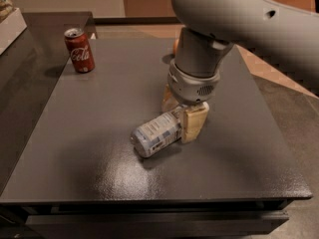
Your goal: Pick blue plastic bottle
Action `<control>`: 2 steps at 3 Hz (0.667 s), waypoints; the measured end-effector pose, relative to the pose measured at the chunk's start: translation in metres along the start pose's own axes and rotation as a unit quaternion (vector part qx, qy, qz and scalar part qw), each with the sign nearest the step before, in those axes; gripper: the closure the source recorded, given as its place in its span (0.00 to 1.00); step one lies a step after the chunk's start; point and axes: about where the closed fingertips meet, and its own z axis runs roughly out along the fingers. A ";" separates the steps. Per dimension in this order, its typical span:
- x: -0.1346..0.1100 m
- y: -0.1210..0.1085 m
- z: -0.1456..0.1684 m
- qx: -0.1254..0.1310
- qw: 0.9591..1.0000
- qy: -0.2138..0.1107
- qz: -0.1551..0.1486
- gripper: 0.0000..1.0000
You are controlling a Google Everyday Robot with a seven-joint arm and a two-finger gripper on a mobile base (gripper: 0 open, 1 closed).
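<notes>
Dark table [75, 158] bears a red can [79, 50] back-left; gripper [179, 121], fingers apart, straddles the lying pale-labelled bottle [155, 133], probably its cap end.

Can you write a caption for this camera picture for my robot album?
The gripper sits at one end of the blue plastic bottle lying on the dark table; a red can stands apart.

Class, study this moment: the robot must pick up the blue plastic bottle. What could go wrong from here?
1. The two-finger gripper sits at one end of the lying clear blue-labelled plastic bottle, so it may tip or slip when lifted.
2. The round bottle could roll across the dark table.
</notes>
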 end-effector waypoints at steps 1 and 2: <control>-0.002 0.001 0.000 0.000 1.000 -0.003 -0.005 0.64; 0.000 0.000 -0.013 0.012 1.000 -0.012 0.001 0.87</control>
